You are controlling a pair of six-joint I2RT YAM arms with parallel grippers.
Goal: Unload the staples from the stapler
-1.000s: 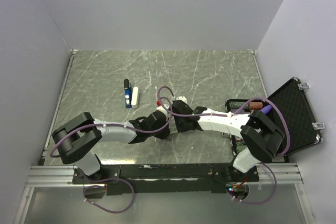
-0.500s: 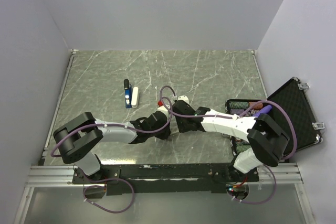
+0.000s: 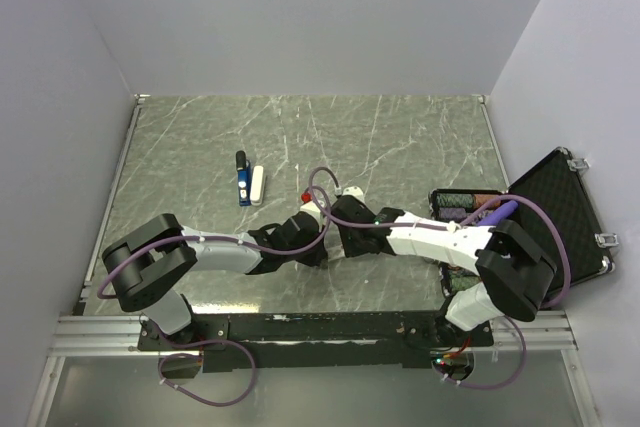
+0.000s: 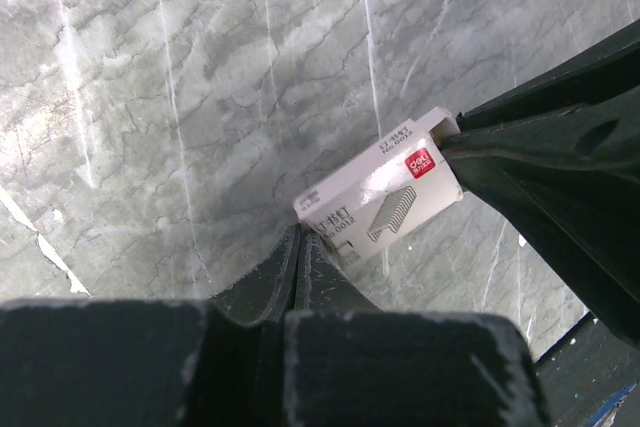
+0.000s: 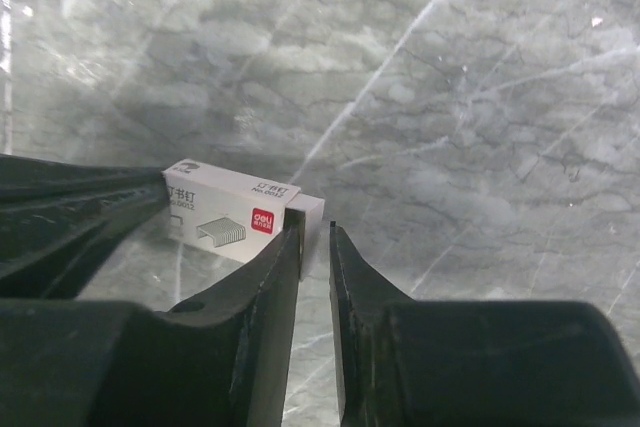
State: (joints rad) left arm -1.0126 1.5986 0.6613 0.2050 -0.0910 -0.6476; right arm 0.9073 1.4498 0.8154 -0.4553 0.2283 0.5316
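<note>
The blue stapler with a black top lies on the table at the left, next to a pale grey-white bar, away from both grippers. A small white staple box with a red logo lies between the grippers. In the left wrist view my left gripper is shut and empty, its tips touching the near corner of the box. In the right wrist view my right gripper stands open by a narrow gap at the box's other end, where the inner tray sticks out a little. It holds nothing.
An open black case with small items in it sits at the table's right edge. The grey walls enclose the marbled table on three sides. Purple cables loop over both arms.
The right arm's elbow has swung right and toward the near edge, with its gripper still at the staple box. The left arm, stapler and bar have not moved.
</note>
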